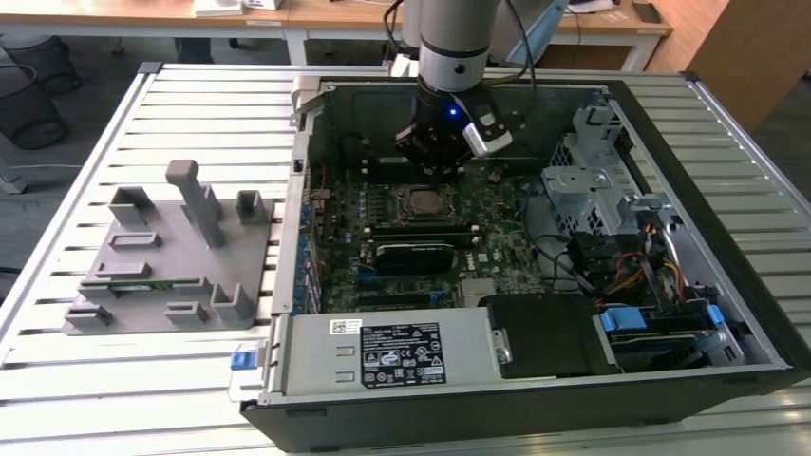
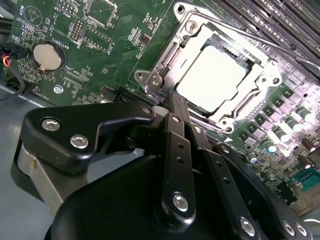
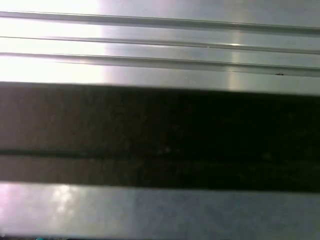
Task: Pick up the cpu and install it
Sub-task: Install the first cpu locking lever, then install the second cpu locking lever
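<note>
The cpu [image 2: 212, 80], a pale silver square, lies flat inside the metal-framed socket [image 2: 155, 65] of the green motherboard [image 2: 107, 47]. The socket's frame stands around it. In the second wrist view my gripper [image 2: 172, 98] hovers just beside the socket's edge, its two black fingers [image 2: 176, 122] pressed together with nothing between them. In the exterior view the gripper [image 1: 435, 171] hangs inside the open computer case, directly behind the socket [image 1: 424, 201] and a little above the board.
A grey plastic fixture [image 1: 171, 256] stands on the slatted table [image 1: 76, 380] at the exterior view's left. The case walls [image 1: 298, 218], a drive cage [image 1: 590, 180], cables [image 1: 633, 275] and the power supply [image 1: 386, 351] ring the board. Memory slots [image 2: 280, 22] run beside the socket.
</note>
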You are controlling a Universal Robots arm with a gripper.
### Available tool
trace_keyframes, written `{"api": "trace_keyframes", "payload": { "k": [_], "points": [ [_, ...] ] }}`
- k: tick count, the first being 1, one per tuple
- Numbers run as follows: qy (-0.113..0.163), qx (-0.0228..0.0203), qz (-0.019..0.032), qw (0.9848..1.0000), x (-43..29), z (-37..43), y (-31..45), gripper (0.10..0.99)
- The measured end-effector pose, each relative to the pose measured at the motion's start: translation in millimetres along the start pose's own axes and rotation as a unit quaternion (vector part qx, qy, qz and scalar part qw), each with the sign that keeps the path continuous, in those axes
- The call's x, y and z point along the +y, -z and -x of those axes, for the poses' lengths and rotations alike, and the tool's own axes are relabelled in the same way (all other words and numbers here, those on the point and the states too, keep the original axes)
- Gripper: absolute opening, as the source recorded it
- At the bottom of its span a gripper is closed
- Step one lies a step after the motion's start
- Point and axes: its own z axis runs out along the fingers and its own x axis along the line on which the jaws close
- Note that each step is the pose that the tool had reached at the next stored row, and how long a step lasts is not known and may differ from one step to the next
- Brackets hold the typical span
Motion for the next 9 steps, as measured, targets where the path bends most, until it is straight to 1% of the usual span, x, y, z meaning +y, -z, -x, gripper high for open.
{"api": "trace_keyframes", "payload": {
  "k": [9],
  "points": [
    [0.0,0.0,0.0003,1.0,-1.8,0.0,0.0,0.106]
  ]
}}
